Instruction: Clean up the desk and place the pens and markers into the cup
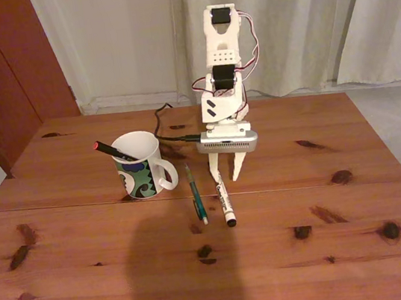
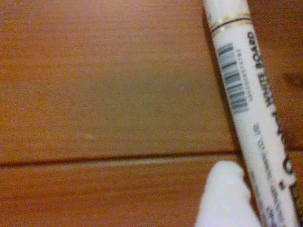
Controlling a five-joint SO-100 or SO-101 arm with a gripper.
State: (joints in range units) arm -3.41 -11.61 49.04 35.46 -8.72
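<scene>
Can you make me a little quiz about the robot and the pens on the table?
1. True or false: the black pen with the red tip already stands in the cup.
2. Which thing lies nearest the gripper in the fixed view? A) the white marker B) the teal-green pen C) the cup
3. Fill in: in the wrist view, the marker lies on the desk beside one white ____ of the gripper.

Key:
1. True.
2. A. The marker's upper end lies by one fingertip.
3. Fingertip.
</scene>
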